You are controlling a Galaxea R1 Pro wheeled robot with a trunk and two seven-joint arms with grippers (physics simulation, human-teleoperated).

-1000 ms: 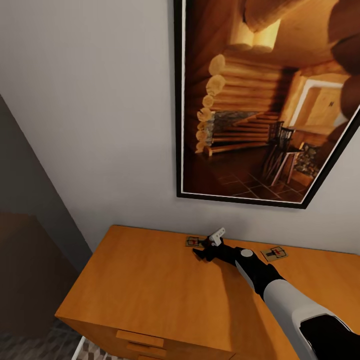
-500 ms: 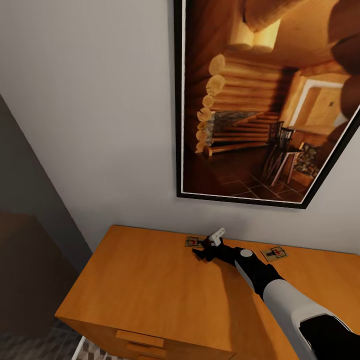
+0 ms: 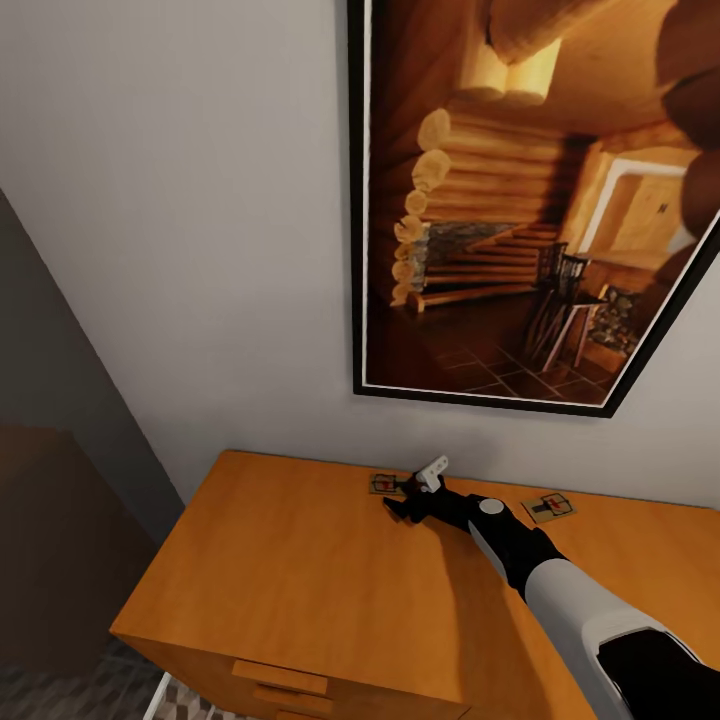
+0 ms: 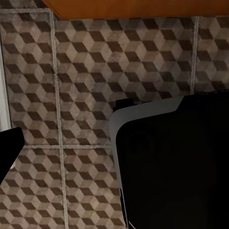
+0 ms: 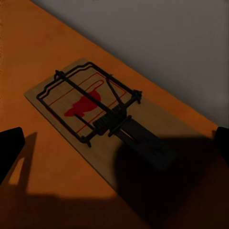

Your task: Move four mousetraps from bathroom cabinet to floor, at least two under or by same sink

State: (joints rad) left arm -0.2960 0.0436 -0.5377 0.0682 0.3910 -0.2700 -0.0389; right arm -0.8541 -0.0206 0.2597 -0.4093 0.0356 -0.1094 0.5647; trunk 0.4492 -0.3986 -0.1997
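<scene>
The orange-brown cabinet [image 3: 300, 580] stands against the wall. Two mousetraps lie near the back of its top: one [image 3: 384, 483] left of my right wrist, the other [image 3: 548, 507] to its right. My right gripper [image 3: 400, 500] hovers low over the left trap, open. In the right wrist view that mousetrap [image 5: 107, 119] lies between the spread fingertips [image 5: 9, 148], which hold nothing. The left wrist view looks down on the cube-patterned bathroom floor [image 4: 71, 71], and one dark finger [image 4: 8, 151] of my left gripper sits at the frame edge.
A large framed picture of a log cabin interior [image 3: 530, 200] hangs on the wall above the cabinet. Drawer handles [image 3: 280, 675] show on the cabinet front. My own dark base [image 4: 176, 162] stands on the tiles near the cabinet edge [image 4: 143, 7].
My right gripper has crept very slightly left toward the left mousetrap. Nothing else has moved.
</scene>
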